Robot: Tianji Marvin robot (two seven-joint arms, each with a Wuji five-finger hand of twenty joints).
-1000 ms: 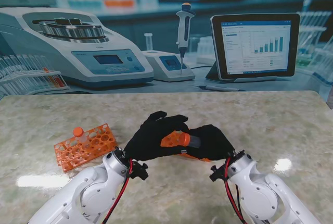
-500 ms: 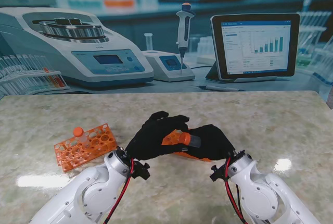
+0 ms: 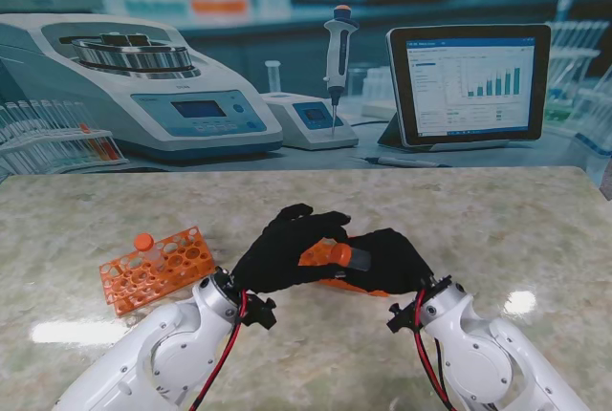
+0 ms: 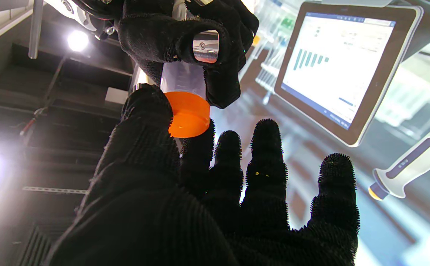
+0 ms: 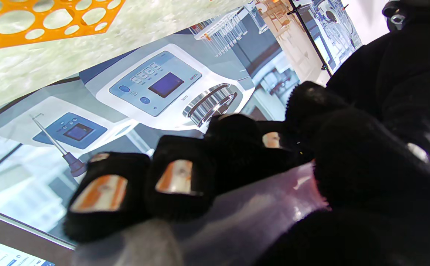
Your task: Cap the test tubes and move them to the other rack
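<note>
The tube, clear with an orange cap on its end, lies roughly level in the air over the middle of the table, between our two hands. Our right hand is wrapped around the clear barrel; from the right wrist we see the fingers curled over the tube, closed firmly on it. Our left hand meets the capped end: from the left wrist the cap sits between the thumb and the neighbouring fingertip, while the other three fingers stand spread and free of it. So the left hand is part open around the cap, not gripping it. Under the hands, partly hidden, an orange rack rests on the table. Well to our left lies a second orange rack, with one orange-capped tube standing in a hole near the middle of its far side. Beyond the table's far edge runs a backdrop picture of lab gear, including a tablet and a pipette.
</note>
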